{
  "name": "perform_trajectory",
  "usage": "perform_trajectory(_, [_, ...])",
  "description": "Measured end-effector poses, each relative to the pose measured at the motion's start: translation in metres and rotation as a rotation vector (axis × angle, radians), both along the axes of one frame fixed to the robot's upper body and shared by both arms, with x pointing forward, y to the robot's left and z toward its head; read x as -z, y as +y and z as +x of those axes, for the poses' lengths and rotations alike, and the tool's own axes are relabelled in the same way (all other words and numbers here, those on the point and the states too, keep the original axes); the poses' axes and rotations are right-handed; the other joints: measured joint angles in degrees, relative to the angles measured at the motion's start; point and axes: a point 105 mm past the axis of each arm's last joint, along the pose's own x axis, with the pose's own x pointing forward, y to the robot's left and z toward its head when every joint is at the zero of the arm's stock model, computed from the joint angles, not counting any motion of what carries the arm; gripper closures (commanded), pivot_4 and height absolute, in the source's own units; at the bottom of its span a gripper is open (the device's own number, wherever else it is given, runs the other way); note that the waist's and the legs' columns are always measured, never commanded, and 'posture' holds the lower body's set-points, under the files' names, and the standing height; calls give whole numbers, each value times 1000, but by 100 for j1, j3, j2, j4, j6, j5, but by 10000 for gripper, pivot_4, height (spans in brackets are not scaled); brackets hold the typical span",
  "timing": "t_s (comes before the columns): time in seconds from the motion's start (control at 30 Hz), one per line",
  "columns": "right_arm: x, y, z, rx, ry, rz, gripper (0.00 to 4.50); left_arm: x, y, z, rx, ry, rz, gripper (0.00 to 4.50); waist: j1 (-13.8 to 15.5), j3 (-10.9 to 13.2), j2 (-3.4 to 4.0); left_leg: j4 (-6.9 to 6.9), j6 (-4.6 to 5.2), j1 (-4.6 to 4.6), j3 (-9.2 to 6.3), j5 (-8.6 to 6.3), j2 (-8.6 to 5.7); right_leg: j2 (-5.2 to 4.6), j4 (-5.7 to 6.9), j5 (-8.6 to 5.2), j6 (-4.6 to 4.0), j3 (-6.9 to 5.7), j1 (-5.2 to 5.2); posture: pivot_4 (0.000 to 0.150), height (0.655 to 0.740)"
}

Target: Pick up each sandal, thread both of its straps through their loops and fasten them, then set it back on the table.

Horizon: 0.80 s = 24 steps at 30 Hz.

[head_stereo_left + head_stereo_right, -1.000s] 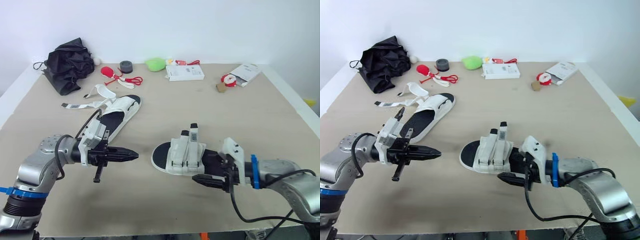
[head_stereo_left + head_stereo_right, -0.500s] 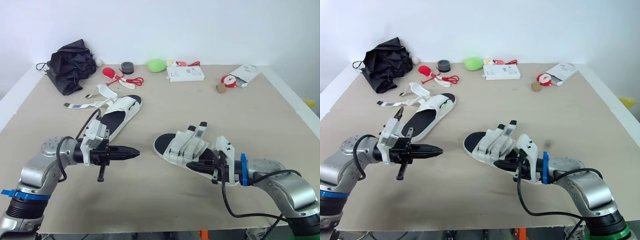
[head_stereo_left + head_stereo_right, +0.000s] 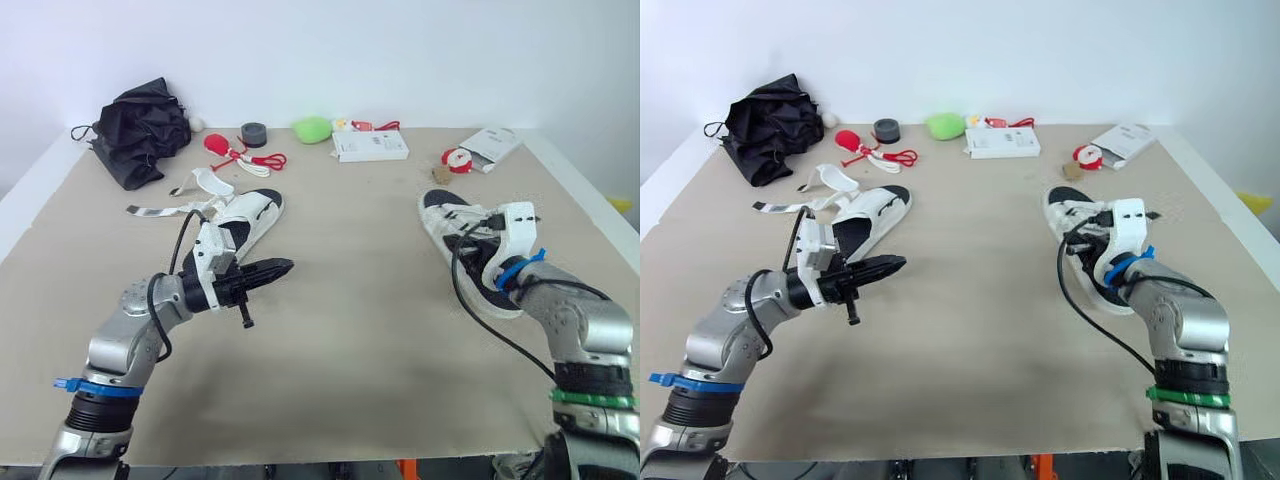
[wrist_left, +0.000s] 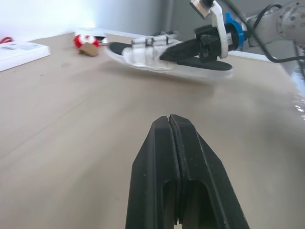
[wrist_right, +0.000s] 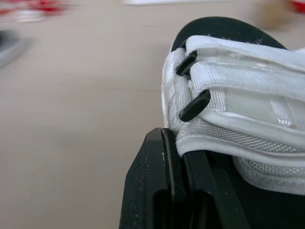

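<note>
Hovering over the beige table (image 3: 340,330) by a white wall (image 3: 400,50), left jaws sit closed, right jaws clamp a sandal (image 5: 238,90)

The head stereo pair looks forward and down over the whole table (image 3: 330,340). Both wrist cameras sit low and near, sharing the strapped sandal (image 5: 238,90).

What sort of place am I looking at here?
Probably a lab test bench: a plain beige table against a blank white wall, with unrelated props like a green lump and a white box along its far edge.
</note>
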Motion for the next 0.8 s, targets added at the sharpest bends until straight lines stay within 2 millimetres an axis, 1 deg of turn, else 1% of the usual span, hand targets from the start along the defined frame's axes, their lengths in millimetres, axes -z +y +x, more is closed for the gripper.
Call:
perform_trajectory(0.03, [7,-2,5,31,28,8,41264,0,-3,2,-16,3,-13,45000,-4,0,0,-1,0,-1,1,0,0,8,1,0,-1,3,-2,1500,7400])
perform_trajectory(0.07, [8,-2,9,49,28,11,37590,1,-5,3,-29,4,-21,45000,-15,0,2,0,0,0,6,0,0,16,2,0,0,9,-4,1500,7400])
perform_trajectory(0.1, [7,-4,13,64,28,9,35449,1,-7,4,-35,2,-21,45000,-20,0,1,0,0,1,9,0,0,18,2,2,2,13,-4,1500,7400])
perform_trajectory(0.13, [7,-7,18,90,31,9,31461,1,-10,5,-43,-3,-21,45000,-21,0,1,1,0,5,11,0,0,18,2,4,5,15,-1,1500,7400])
perform_trajectory(0.17, [9,-11,22,118,39,7,26779,1,-13,6,-51,-6,-27,45000,-20,0,1,2,1,5,16,0,0,17,2,6,9,17,-1,1500,7400])
perform_trajectory(0.2, [9,-12,24,130,33,10,20173,2,-16,7,-56,-5,-29,45000,-20,0,1,4,1,5,18,0,0,18,2,8,13,19,0,1500,7400])
perform_trajectory(0.23, [9,-11,25,128,28,10,16457,3,-16,7,-61,-4,-26,45000,-20,0,1,4,2,5,19,1,0,18,2,10,16,21,0,1500,7400])
perform_trajectory(0.27, [9,-9,25,116,23,9,10025,3,-16,8,-66,-4,-26,45000,-20,0,1,5,3,5,20,2,0,18,2,12,18,23,-1,1500,7400])
perform_trajectory(0.3, [9,-7,25,107,22,9,7222,3,-16,8,-68,-4,-26,45000,-20,0,1,5,4,6,20,2,0,18,2,12,19,23,-1,1500,7400])
perform_trajectory(0.33, [8,-5,24,90,19,9,3053,3,-16,8,-70,-3,-28,45000,-19,0,2,5,5,5,21,3,0,18,2,14,19,24,-1,1500,7400])
perform_trajectory(0.4, [7,-2,20,51,18,-1,3053,2,-17,8,-67,0,-34,45000,-12,0,2,5,6,4,23,3,0,17,2,15,20,25,-3,1500,7400])
perform_trajectory(0.47, [5,1,7,-23,19,-39,3053,1,-15,8,-66,13,-43,45000,-5,0,3,5,10,2,23,1,0,16,1,14,20,26,-3,1500,7400])
perform_trajectory(0.57, [2,-6,-6,-59,29,-81,3053,0,-14,8,-63,18,-48,45000,-6,0,3,5,12,3,28,-1,-1,14,-1,15,21,28,-3,1500,7400])
perform_trajectory(0.6, [-1,-9,-18,-101,26,-116,3053,0,-13,9,-65,25,-45,45000,9,0,3,5,12,2,25,-1,-1,15,-2,12,24,26,-3,1500,7400])
perform_trajectory(0.63, [-3,-9,-21,-116,22,-120,3053,0,-11,9,-68,28,-43,45000,2,0,3,5,12,4,26,-1,-1,16,-2,7,33,27,-3,1500,7400])
perform_trajectory(0.67, [-7,-10,-30,-149,18,-140,3053,-1,-12,9,-62,31,-46,45000,1,0,5,4,12,2,26,-1,0,16,-1,-8,57,28,-5,1500,7400])
perform_trajectory(0.73, [-16,-9,-45,-207,9,-170,3053,-2,-9,8,-53,44,-44,45000,1,1,6,4,12,6,26,-1,2,16,-1,-9,60,28,-3,1500,7400])
perform_trajectory(0.8, [-20,-10,-63,-263,15,-196,3053,-2,-6,7,-40,56,-36,45000,-1,0,5,4,12,8,23,-1,4,17,-1,-10,60,27,-1,1500,7400])
